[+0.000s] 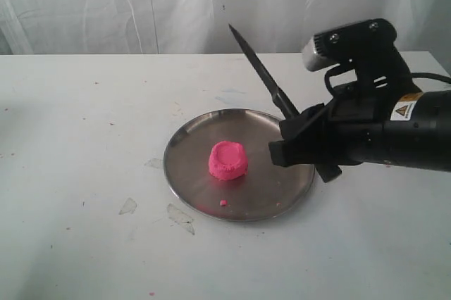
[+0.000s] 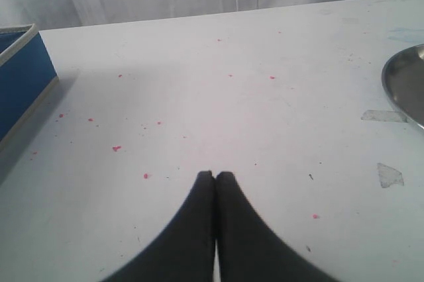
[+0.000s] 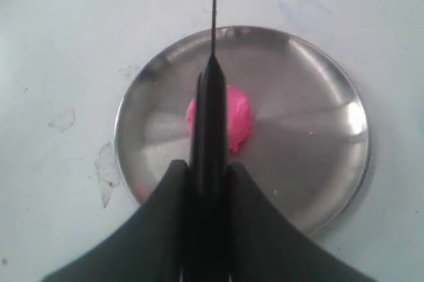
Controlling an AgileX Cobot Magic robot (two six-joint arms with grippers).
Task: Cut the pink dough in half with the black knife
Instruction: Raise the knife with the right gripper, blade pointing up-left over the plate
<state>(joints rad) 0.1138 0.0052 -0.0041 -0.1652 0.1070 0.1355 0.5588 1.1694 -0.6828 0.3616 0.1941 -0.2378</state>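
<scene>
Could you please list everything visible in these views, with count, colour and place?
dough: one, bright pink, middle of plate
crumb: one, pink, plate's near edge
plate: one, steel, on table
knife: one, black, raised over plate, blade tilted up
box: one, blue, table edge by the left arm
table: one, white, pink specks and tape scraps
right tool: black, shut on knife handle
left tool: black, shut, empty, above table
</scene>
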